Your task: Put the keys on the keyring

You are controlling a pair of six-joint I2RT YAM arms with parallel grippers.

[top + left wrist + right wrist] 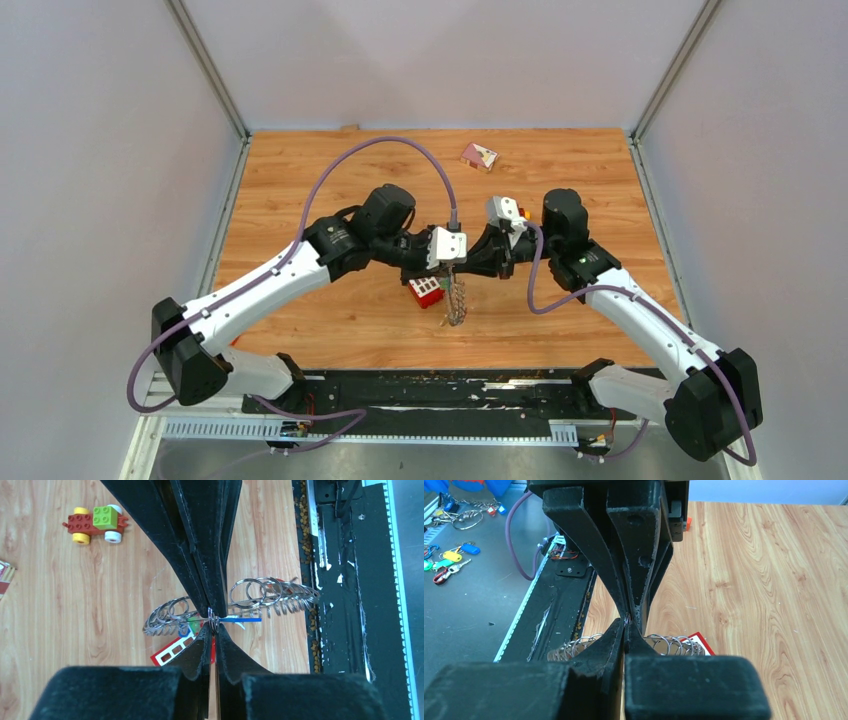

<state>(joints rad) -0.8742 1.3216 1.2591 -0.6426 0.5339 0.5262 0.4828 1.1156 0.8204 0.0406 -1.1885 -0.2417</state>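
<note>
Above the red brick (426, 291), we see the two arms meeting tip to tip. The left gripper (213, 636) is clamped on the keyring (287, 602), a coil of grey metal loops hanging just beside the brick. The right gripper (626, 626) is pressed closed against the left one's tips; we cannot tell what it pinches. The keys (243, 620), with blue and green tags, lie on the grey surface off the table.

Over the middle of the light wooden table (300, 180), the left gripper (212, 632) and right gripper (626, 630) meet tip to tip, both pinching the large grey metal keyring (457, 300), which hangs below them. A red studded toy brick (427, 291) lies just left of it. A small pink card (479, 156) lies near the far edge.
</note>
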